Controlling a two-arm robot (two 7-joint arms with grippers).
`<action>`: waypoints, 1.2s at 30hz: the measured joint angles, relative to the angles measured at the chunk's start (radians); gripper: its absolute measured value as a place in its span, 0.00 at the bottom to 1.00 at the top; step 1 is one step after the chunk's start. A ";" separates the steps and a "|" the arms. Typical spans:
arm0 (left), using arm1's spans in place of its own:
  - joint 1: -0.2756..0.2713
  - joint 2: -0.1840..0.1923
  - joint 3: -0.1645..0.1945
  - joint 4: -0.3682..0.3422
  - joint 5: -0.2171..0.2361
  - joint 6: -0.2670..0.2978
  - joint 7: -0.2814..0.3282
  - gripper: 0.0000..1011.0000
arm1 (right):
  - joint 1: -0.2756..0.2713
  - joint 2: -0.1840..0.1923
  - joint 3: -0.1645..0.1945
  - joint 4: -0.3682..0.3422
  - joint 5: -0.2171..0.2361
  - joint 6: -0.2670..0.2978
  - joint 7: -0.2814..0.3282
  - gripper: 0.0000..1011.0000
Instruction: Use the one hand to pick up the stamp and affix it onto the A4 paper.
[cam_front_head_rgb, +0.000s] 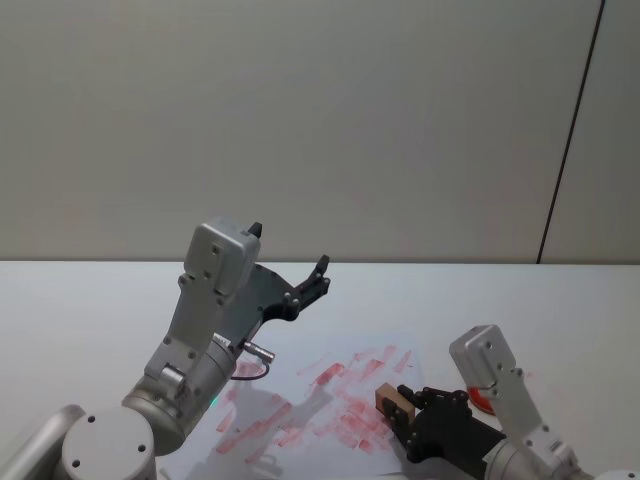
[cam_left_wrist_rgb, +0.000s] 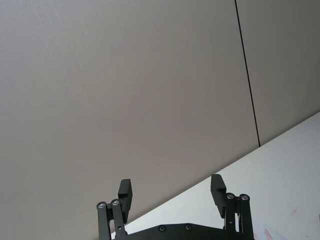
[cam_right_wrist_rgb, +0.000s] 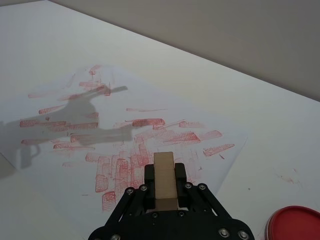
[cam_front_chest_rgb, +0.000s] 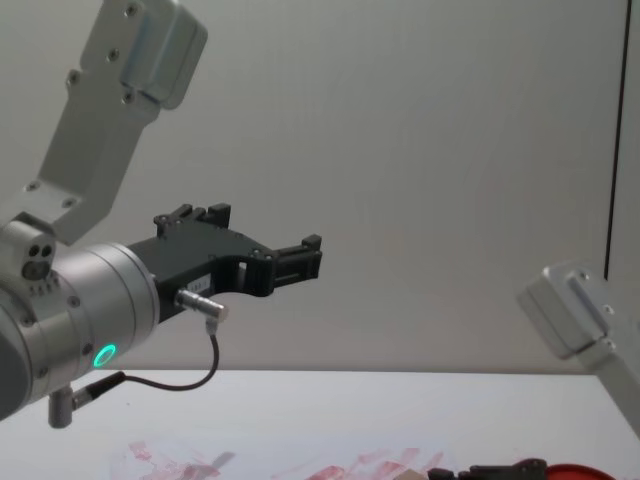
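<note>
Gripping the stamp (cam_right_wrist_rgb: 165, 182) between its two black fingers (cam_right_wrist_rgb: 180, 173), the right end effector (cam_right_wrist_rgb: 165, 174) sits low over the right part of the paper (cam_right_wrist_rgb: 110, 145), close to the edge on the robot's side. The pale block stands out forward from the fingers, its long face up and its front end over a dense cluster of red prints; whether it touches the paper cannot be told. In the head view the stamp (cam_front_head_rgb: 393, 401) shows at the paper's (cam_front_head_rgb: 320, 395) right edge, with the right end effector (cam_front_head_rgb: 402, 408) behind it on a white arm segment. The paper lies flat on the white surface (cam_right_wrist_rgb: 280, 145), turned at an angle and covered with red streaks and blotches. A round red ink pad (cam_right_wrist_rgb: 295, 225) rests on the surface just off the paper's right side, apart from it. The left end effector (cam_left_wrist_rgb: 171, 186) hangs well above the paper's left half, fingers spread wide and holding nothing, pointing away from the robot toward the wall; its shadow falls across the paper's prints.
</note>
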 joint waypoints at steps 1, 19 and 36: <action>0.000 0.000 0.000 0.000 0.000 0.000 0.000 0.99 | 0.000 0.000 0.000 0.000 0.000 0.001 0.000 0.21; 0.000 0.000 0.000 0.000 0.000 0.000 0.000 0.99 | 0.007 0.011 0.025 -0.047 0.053 -0.027 -0.036 0.21; 0.000 0.000 0.000 0.000 0.000 0.000 0.000 0.99 | 0.011 0.057 0.086 -0.084 0.112 -0.046 -0.093 0.21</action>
